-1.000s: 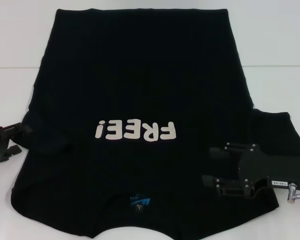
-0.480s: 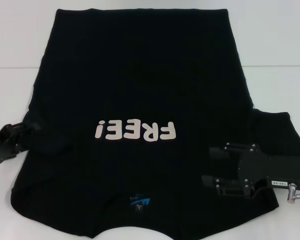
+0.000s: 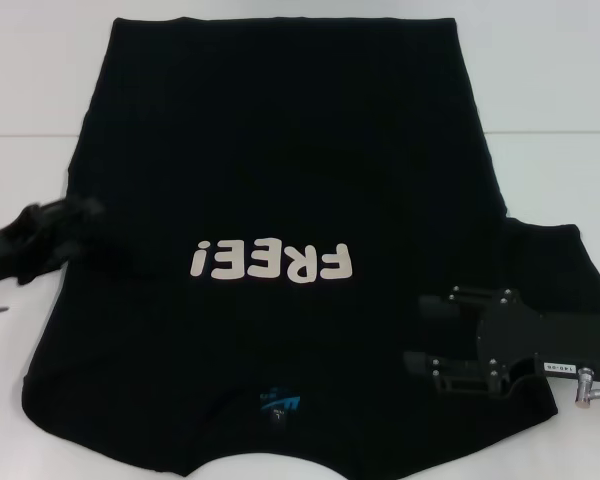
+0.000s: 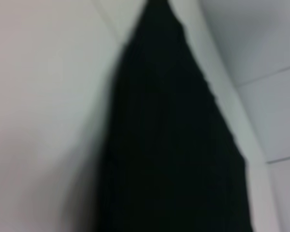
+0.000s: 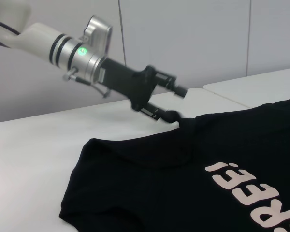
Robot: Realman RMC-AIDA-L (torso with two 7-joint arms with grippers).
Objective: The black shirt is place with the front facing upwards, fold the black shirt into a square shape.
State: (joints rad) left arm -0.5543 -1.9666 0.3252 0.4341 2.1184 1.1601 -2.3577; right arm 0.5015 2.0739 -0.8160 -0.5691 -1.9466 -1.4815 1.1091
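The black shirt (image 3: 280, 170) lies flat on the white table, front up, with its white "FREE!" lettering (image 3: 272, 263) upside down to me and the blue neck label (image 3: 280, 405) near the front edge. My left gripper (image 3: 85, 228) is at the shirt's left edge. In the right wrist view the left gripper (image 5: 176, 102) is open, its lower finger (image 5: 168, 115) touching the cloth edge. My right gripper (image 3: 416, 330) hovers open above the shirt's right side, beside the right sleeve (image 3: 565, 265). The left wrist view shows only black cloth (image 4: 174, 145) against the white table.
The white table (image 3: 550, 80) extends past the shirt on both sides and behind it. A seam in the table top (image 3: 555, 133) runs across at the back. The shirt's collar end reaches the near edge of the head view.
My left gripper has moved away from me and rightward, from beside the shirt's lower left side up to its left edge. The right arm has not moved, but the shirt's left sleeve has shifted.
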